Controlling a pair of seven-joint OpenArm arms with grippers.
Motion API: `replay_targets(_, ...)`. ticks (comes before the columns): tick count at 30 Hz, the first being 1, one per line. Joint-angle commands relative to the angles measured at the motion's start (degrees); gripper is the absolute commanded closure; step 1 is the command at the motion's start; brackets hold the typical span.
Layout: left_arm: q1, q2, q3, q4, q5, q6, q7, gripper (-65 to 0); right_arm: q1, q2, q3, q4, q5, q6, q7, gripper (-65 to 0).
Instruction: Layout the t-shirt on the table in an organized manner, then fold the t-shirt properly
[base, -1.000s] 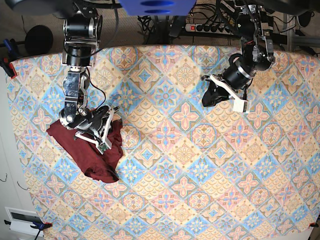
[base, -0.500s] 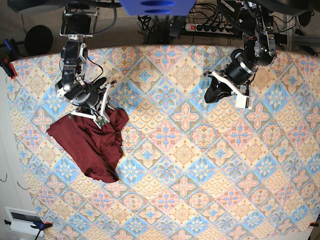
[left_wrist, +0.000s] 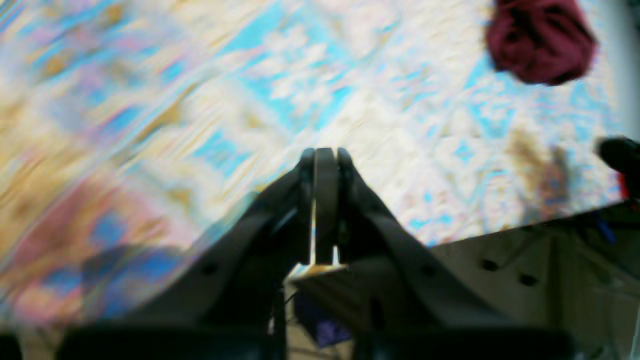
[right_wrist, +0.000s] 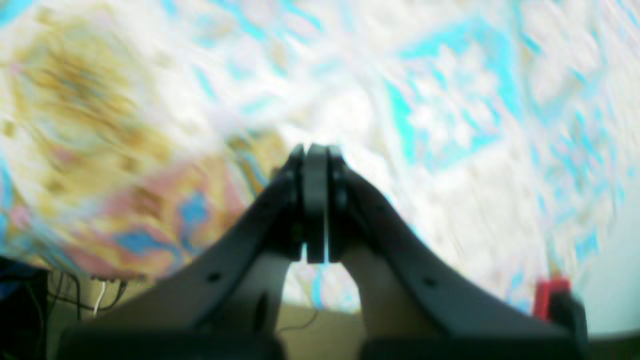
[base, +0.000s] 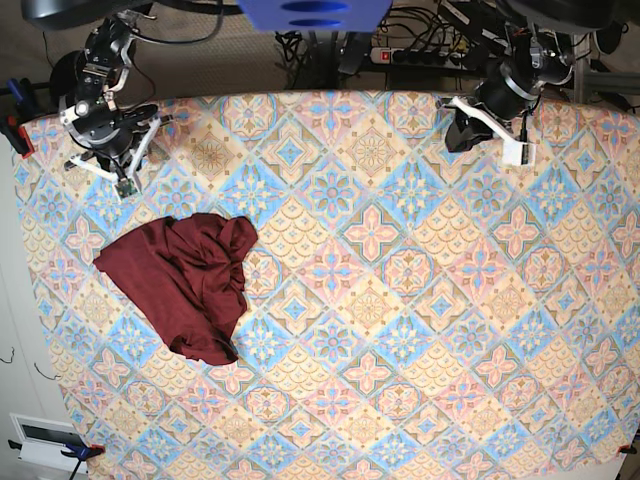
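The dark maroon t-shirt (base: 185, 285) lies crumpled in a heap on the left part of the patterned table (base: 400, 350), with no gripper on it. It also shows small and far off in the left wrist view (left_wrist: 540, 40). My right gripper (base: 127, 185) is near the table's far left corner, well beyond the shirt. In its wrist view it is shut and empty (right_wrist: 315, 150). My left gripper (base: 515, 153) is at the far right edge, far from the shirt. In its wrist view it is shut and empty (left_wrist: 320, 155). Both wrist views are blurred.
A power strip with cables (base: 415, 55) lies behind the table's far edge. A red clamp (base: 15, 130) grips the left edge and also shows in the right wrist view (right_wrist: 550, 290). A white box (base: 40, 435) sits off the table at lower left.
My right gripper pulled back from above the shirt to the far left corner. My left gripper drew back toward the far right edge. The shirt stayed in a heap.
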Motion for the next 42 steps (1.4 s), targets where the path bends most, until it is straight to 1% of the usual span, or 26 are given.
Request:
replay_targets(1, 0.9, -0.5, -0.8, 1.3, -0.9, -0.5, -1.0, 0.0, -1.5, 0.4, 1.2, 1.0, 0.4, 0.0, 0.4, -0.1)
replay_targets(7, 8.5, -0.4, -4.7, 2.1, -1.3, -0.5, -1.1, 0.0, -9.6, 0.4, 8.5, 1.1, 0.5, 0.0, 0.4, 0.0)
replay_targets(12, 14.7, -0.4, -7.3, 2.1, -4.2, -0.5, -1.1, 0.0, -13.2, 0.4, 11.4, 1.0, 0.5, 0.0, 0.4, 0.0)
replay_targets(15, 18.2, -0.4, -7.6, 1.8, -4.0, -0.5, -1.2, 0.0, -15.6, 0.1, 12.4, 0.6, 0.5, 0.0, 0.4, 0.0)
replay_targets(17, 19.5, -0.4, -7.9, 1.7, -2.5, -0.5, -1.2, 0.0, -17.8, 0.1, 12.5, 0.6, 0.5, 0.0, 0.6, 0.0)
replay_targets(20, 20.6, -0.2, -7.6, -0.1, 1.9, -0.5, -1.2, 0.0, -19.8, 0.0, 12.5, 0.4, 0.5, 0.0, 0.6, 0.0)
replay_targets(24, 20.4, 0.0, -6.5, -5.3, 7.6, -0.5, -1.3, 0.0, -21.5, 0.0, 12.5, -1.9, 0.5, 0.0, 0.4, 0.0)
replay_targets(27, 18.5, 0.0, -4.3, -11.5, 9.8, -0.5, -1.4, 0.0, -21.9, 0.0, 12.4, -7.3, 0.5, 0.0, 0.5, 0.0)
replay_targets(30, 14.9, 0.0, -1.5, -20.3, 12.5, -0.5, -2.0, 0.0, -21.7, 0.0, 12.4, -16.3, 0.5, 0.0, 0.8, 0.0)
replay_targets(31, 13.8, 0.0, -0.8, -23.2, 13.3, -0.5, -3.7, 0.0, -21.5, 0.1, 12.4, -19.4, 0.5, 0.0, 0.9, 0.0)
replay_targets(33, 11.8, -0.1, 2.1, -29.8, 15.4, -0.5, -9.1, 0.0, -21.5, 0.4, 12.3, -25.8, 0.4, 0.0, 1.8, 0.0)
replay_targets(36, 9.8, -0.3, 7.2, -37.6, 18.6, -0.5, -17.9, 0.0, -18.2, 0.4, 10.0, -33.4, 0.4, 0.0, 6.1, 0.0)
replay_targets(39, 5.8, -0.3, 12.2, -46.1, 20.7, -0.5, -23.3, 0.0, -13.2, 0.4, 8.1, -39.5, 0.3, 0.0, 9.3, 0.0)
replay_targets(42, 1.0, -0.1, 15.1, -56.1, 22.7, -0.5, -27.9, 0.0, -10.3, 0.5, 7.8, -47.3, 0.3, 0.0, 11.8, 0.0)
